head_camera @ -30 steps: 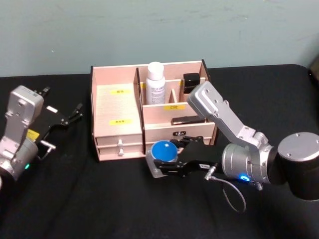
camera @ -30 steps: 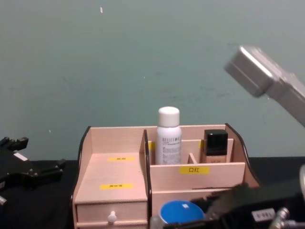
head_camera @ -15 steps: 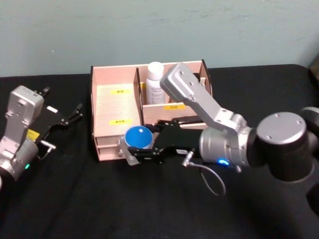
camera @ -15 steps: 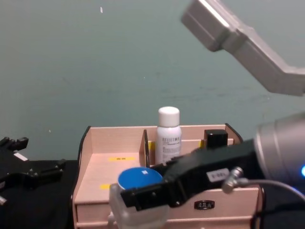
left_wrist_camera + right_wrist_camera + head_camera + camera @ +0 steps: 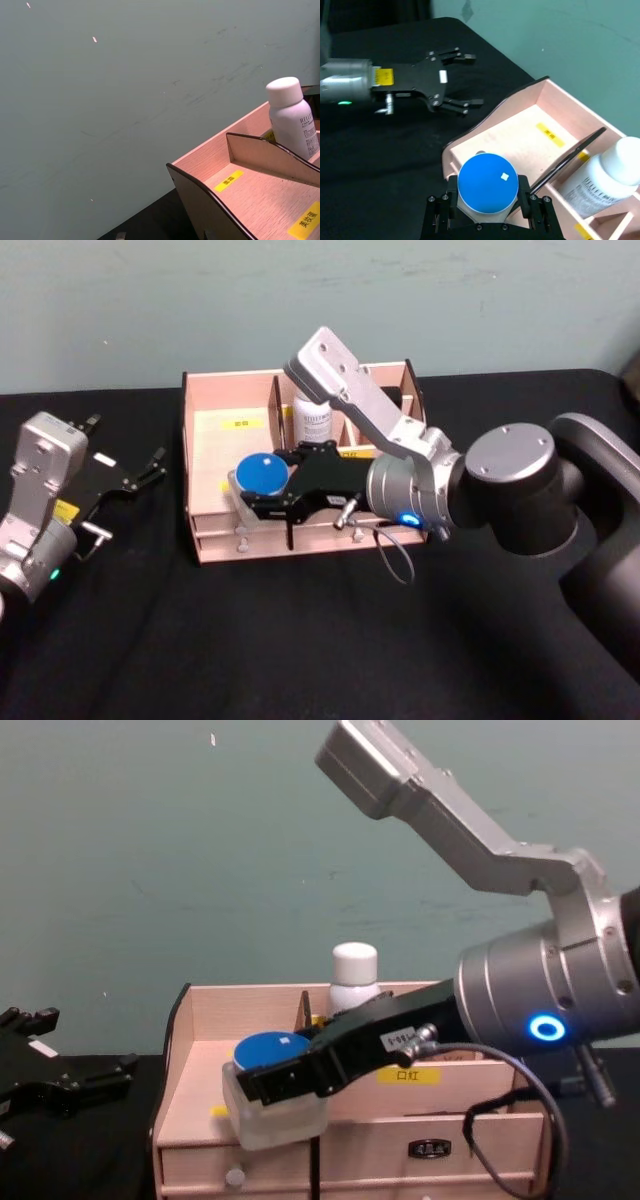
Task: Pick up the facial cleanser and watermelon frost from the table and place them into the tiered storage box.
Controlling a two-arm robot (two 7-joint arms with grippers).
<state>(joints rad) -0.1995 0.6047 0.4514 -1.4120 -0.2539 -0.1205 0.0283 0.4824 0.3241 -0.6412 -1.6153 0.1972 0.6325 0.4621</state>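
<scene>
Risk first: the translucent jar with the round blue lid [image 5: 260,478] hangs in the right gripper [image 5: 262,488] low over the left front shelf of the pale wooden tiered storage box with dark-edged curved sides [image 5: 227,450], close to its front edge. The jaws are clamped on the jar's 2 sides, seen plainly in the right wrist view [image 5: 487,187]. Released here, it could land on the lip and tip forward onto the black table [image 5: 300,640]; moving it deeper first looks safer. Swinging sideways might knock the dark divider or the white cylindrical bottle [image 5: 315,418] standing in a rear compartment. The left gripper [image 5: 150,468] rests parked left of the box, jaws spread, holding nothing.
</scene>
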